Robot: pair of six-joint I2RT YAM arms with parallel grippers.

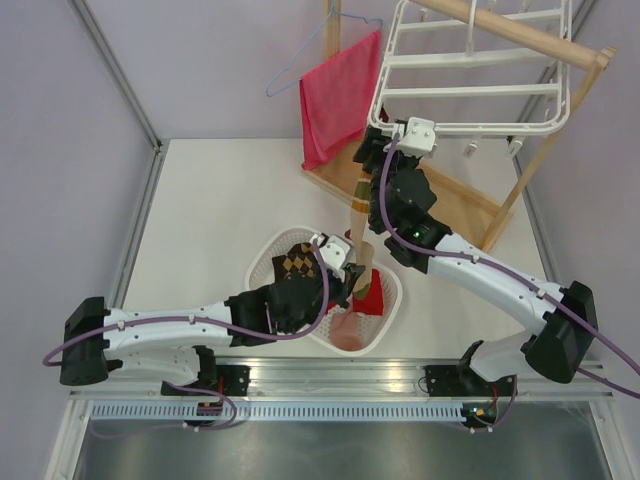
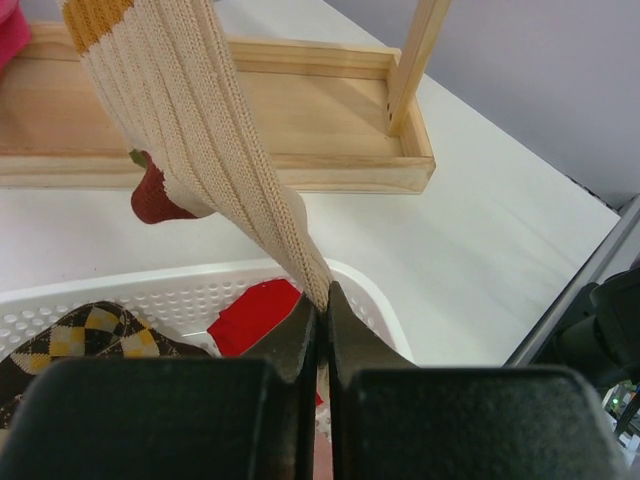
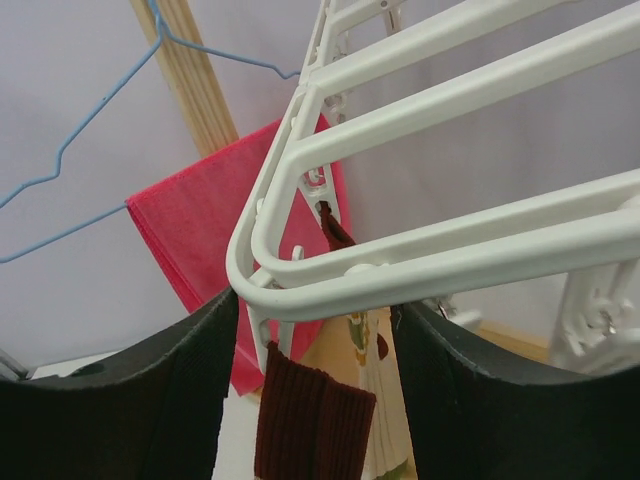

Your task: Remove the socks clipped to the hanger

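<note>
Pull time, by the look of it. The hanger (image 3: 450, 260) is the big loose thing here, so the draw wants to go straight down from it, steady, with no sideways yank and the rail braced. The drop zone is the basket (image 2: 120, 300) below the hanger. The striped sock (image 2: 210, 130) runs taut from under the hanger's near corner down toward that basket. The left fingers (image 2: 295, 340) are clamped shut on its cream lower end, well below the hanger, with only a narrow pinch that could slip. The right fingers (image 3: 130, 400) stand apart, one on each side of the hanger's corner rail. A dark cuff, likely this sock's, dangles just beneath the rail between them.
</note>
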